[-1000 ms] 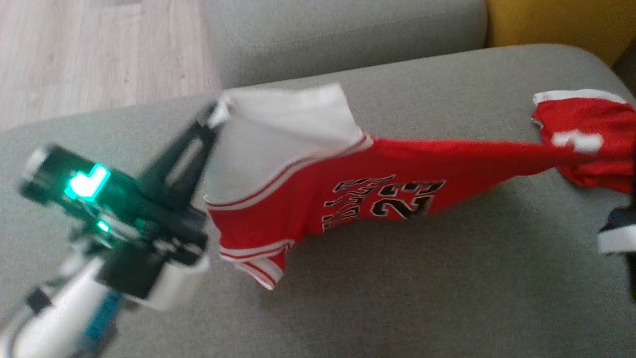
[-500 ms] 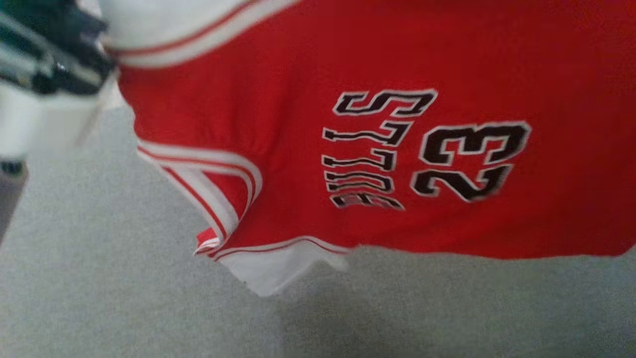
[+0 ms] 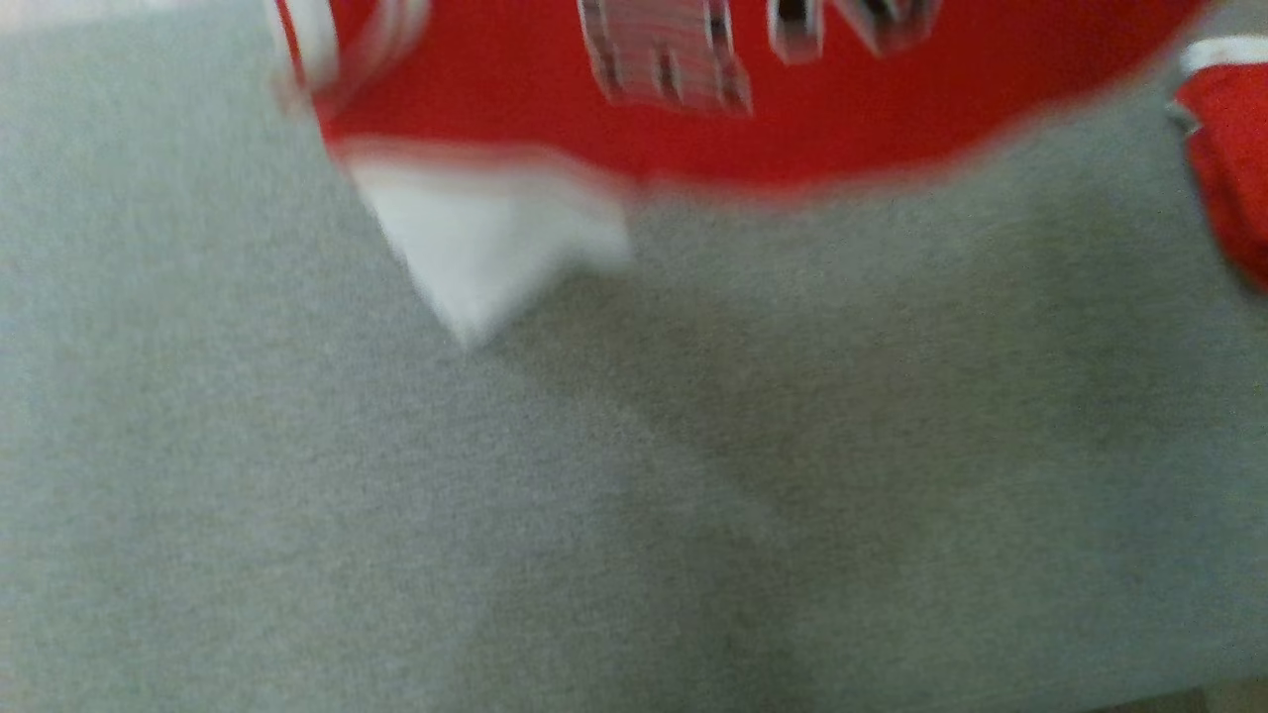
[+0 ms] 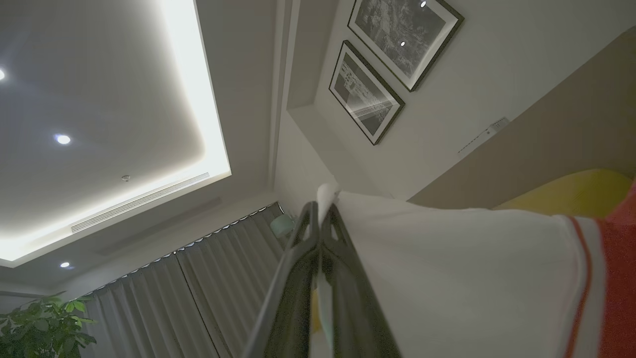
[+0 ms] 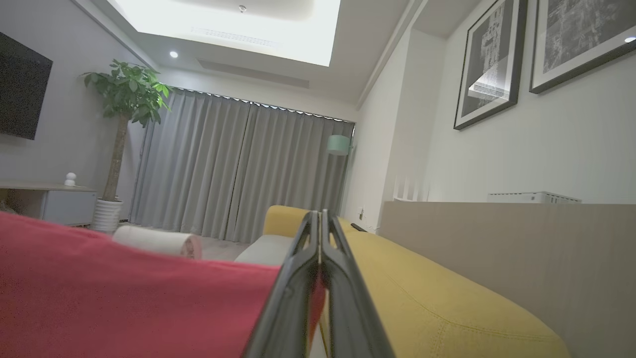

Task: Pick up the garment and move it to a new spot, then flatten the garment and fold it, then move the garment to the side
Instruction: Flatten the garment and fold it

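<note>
The garment point(image 3: 693, 139), a red jersey with a white end, is hanging stretched between the two grippers above the grey sofa seat point(image 3: 594, 495). Its long axis is running from the left gripper point(image 4: 322, 209) across to the right gripper point(image 5: 319, 215). The white end is pointing toward the left gripper and the red end toward the right one. Its dark lettering is showing too blurred in the head view to read. A white corner point(image 3: 485, 248) is drooping below the line between the grippers, toward the seat. The left gripper is pinching the white fabric tight, its fingers pressed together with cloth poking out past the tips. The right gripper is likewise clamped with no gap, red fabric running in between its fingers from its left side. A second red cloth point(image 3: 1233, 178) is lying on the seat out toward the right gripper's side, and a yellow cushion point(image 5: 437, 298) is sitting just beyond that gripper.
</note>
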Controlling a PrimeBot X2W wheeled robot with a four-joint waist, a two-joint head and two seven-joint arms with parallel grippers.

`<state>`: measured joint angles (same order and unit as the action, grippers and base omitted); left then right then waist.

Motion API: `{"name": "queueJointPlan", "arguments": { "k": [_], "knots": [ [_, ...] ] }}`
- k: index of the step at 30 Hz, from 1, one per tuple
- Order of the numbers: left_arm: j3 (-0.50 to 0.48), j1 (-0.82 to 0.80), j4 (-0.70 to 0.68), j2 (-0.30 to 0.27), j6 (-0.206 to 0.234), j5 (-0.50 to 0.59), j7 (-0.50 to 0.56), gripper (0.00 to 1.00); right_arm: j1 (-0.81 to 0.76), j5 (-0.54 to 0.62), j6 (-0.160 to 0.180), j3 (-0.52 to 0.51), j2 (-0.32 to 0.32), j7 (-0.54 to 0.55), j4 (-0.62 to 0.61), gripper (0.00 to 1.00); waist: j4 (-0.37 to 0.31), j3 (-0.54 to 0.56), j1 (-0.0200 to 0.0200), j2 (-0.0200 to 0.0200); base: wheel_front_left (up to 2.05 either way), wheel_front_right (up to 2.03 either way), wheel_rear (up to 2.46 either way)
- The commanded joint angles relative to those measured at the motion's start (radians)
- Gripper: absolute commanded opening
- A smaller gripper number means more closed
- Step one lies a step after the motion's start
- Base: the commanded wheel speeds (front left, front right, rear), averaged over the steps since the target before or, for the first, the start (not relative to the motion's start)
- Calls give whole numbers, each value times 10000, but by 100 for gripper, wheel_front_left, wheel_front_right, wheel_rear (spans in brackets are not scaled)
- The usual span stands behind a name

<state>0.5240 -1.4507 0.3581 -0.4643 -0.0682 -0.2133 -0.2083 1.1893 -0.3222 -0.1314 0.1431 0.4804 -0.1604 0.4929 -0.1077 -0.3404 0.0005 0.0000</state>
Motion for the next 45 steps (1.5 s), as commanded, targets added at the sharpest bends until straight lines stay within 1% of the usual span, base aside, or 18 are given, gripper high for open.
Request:
{"name": "queueJointPlan", "arguments": {
  "k": [1, 5, 7, 9, 10, 11, 12, 13, 19, 24, 29, 32, 37, 38, 40, 43, 44, 45],
  "knots": [
    [-385, -1201, 12, -218, 170, 166, -141, 0, 681, 179, 7, -88, 147, -262, -43, 0, 364, -1128, -5, 0, 0, 0, 0],
    [-475, -2498, 626, 248, 293, 426, -470, 0, 1778, 499, 7, -168, 355, -801, 566, 0, 620, -1796, -5, 0, 0, 0, 0],
    [-522, -2589, 651, 323, 225, 407, -517, 0, 1869, 567, 7, -178, 458, -923, 758, 0, 767, -1961, -5, 0, 0, 0, 0],
    [-495, -2297, 128, 328, 13, 369, -526, 0, 1705, 582, 7, -155, 519, -980, 888, 0, 879, -2096, -5, 0, 0, 0, 0],
    [-495, -2297, 128, 328, 13, 369, -526, 0, 1705, 582, 7, -155, 519, -980, 888, 0, 879, -2096, -5, 0, 0, 0, 0],
    [-361, -1480, -540, 209, -166, 360, -529, 0, 1323, 545, 7, -150, 523, -1002, 961, 0, 1002, -2142, -5, 0, 0, 0, 0],
    [-361, -1480, -540, 209, -166, 360, -529, 0, 1323, 545, 7, -150, 523, -1002, 961, 0, 1002, -2142, -5, 0, 0, 0, 0],
    [-315, -990, -886, 113, -213, 360, -530, 0, 1081, 537, 7, -183, 513, -1005, 890, 0, 1056, -2153, -5, 0, 0, 0, 0],
    [-347, 2673, -2391, -253, -238, 106, -532, 0, -1219, 486, 7, -241, 416, -1011, 578, 0, 1288, -1871, -5, 0, 0, 0, 0],
    [-154, 6158, -3585, -633, -193, 280, -533, 0, -3578, 331, 7, -374, 295, -1012, 180, 0, 1166, -1159, -5, 0, 0, 0, 0],
    [4, 9623, -4088, -796, -65, 247, -533, 0, -6162, 208, 7, -669, 187, -1012, -579, 0, 909, -285, -5, 0, 0, 0, 0],
    [-97, 11234, -4102, -771, -81, 86, -533, 0, -7605, 186, 7, -1140, 1, -1013, -969, 0, 804, 210, -5, 0, 0, 0, 0],
    [-557, 13233, -4429, -443, -232, -310, -534, 0, -9776, 36, 7, -1944, -548, -1013, -1797, 0, 666, 839, -5, 0, 0, 0, 0],
    [-736, 13892, -4647, -314, -321, -397, -534, 0, -10481, 97, 7, -2192, -733, -1013, -2080, 0, 630, 1019, -5, 0, 0, 0, 0],
    [-905, 14388, -4845, -250, -379, -302, -534, 0, -10982, 199, 7, -2307, -873, -1013, -2313, 0, 612, 1148, -5, 0, 0, 0, 0],
    [-1212, 14821, -4963, -130, -451, -184, -534, 0, -11321, 238, 7, -2067, -1081, -1013, -2571, 0, 593, 1300, -5, 0, 0, 0, 0],
    [-1301, 14861, -4974, -97, -471, -95, -534, 0, -11345, 222, 7, -1950, -1152, -1013, -2567, 33, 589, 1328, -5, 0, 0, 0, 0],
    [-1372, 14866, -4984, -51, -491, -16, -534, 0, -11327, 223, 7, -1829, -1213, -998, -2521, 100, 587, 1350, -5, 0, 0, 0, 0]
  ]
}}
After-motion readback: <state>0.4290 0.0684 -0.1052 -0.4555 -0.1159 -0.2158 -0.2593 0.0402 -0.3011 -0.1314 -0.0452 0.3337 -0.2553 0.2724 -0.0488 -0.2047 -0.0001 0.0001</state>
